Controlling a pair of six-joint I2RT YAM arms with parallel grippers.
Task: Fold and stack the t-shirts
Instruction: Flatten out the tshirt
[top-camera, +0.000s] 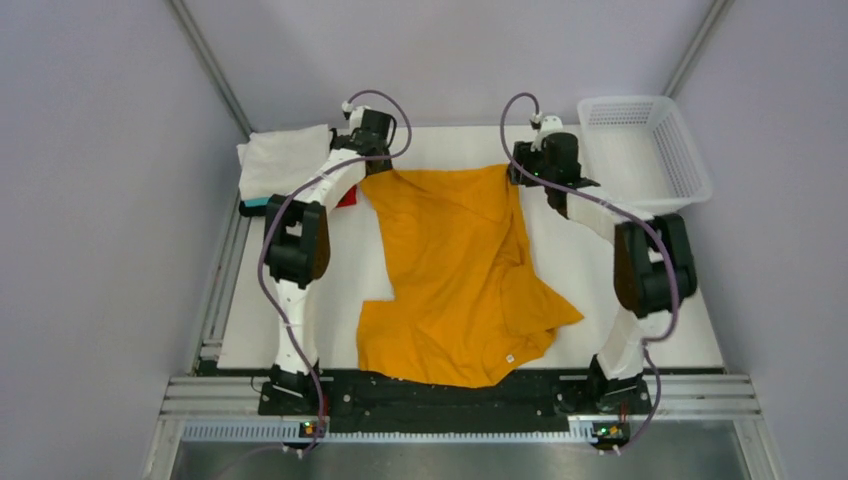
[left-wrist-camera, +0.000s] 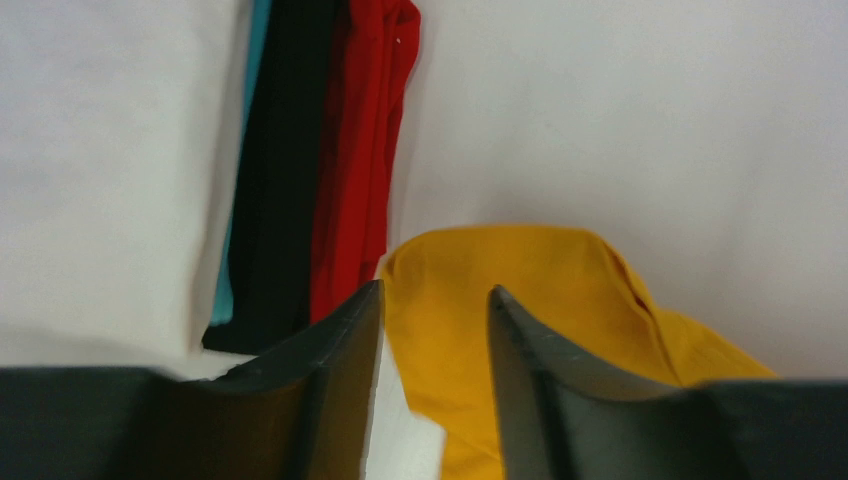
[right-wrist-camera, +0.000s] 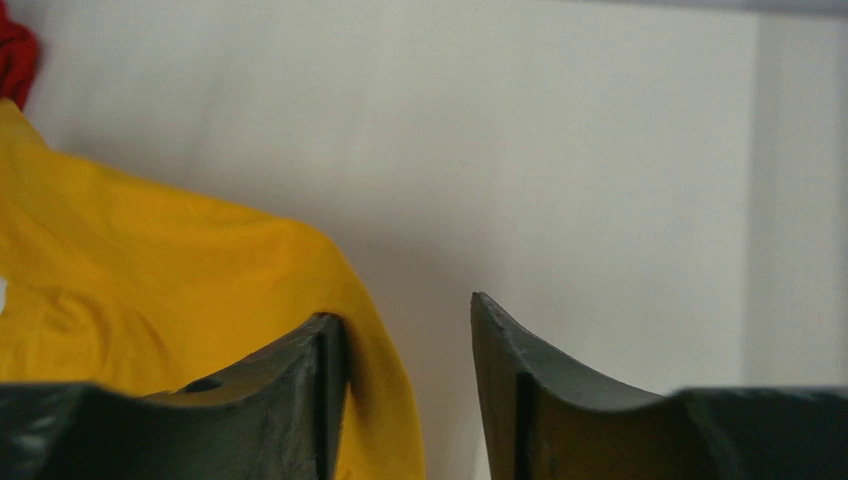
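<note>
The orange-yellow t-shirt (top-camera: 450, 270) lies spread and creased on the white table, its small white tag (top-camera: 508, 357) near the front edge. My left gripper (top-camera: 378, 162) is open over the shirt's far left corner. In the left wrist view (left-wrist-camera: 435, 290) the orange cloth (left-wrist-camera: 520, 290) lies between the parted fingers. My right gripper (top-camera: 518, 172) is open at the far right corner. In the right wrist view (right-wrist-camera: 405, 305) the cloth's edge (right-wrist-camera: 150, 280) runs along the left finger. The folded stack sits far left: white (top-camera: 285, 160) on top, then teal (top-camera: 255, 203), black (left-wrist-camera: 285, 150) and red (left-wrist-camera: 365, 130).
A white mesh basket (top-camera: 690, 170) stands at the far right corner of the table (top-camera: 590, 270). Metal frame posts rise at both far corners. The black base rail runs along the near edge under the shirt's hem.
</note>
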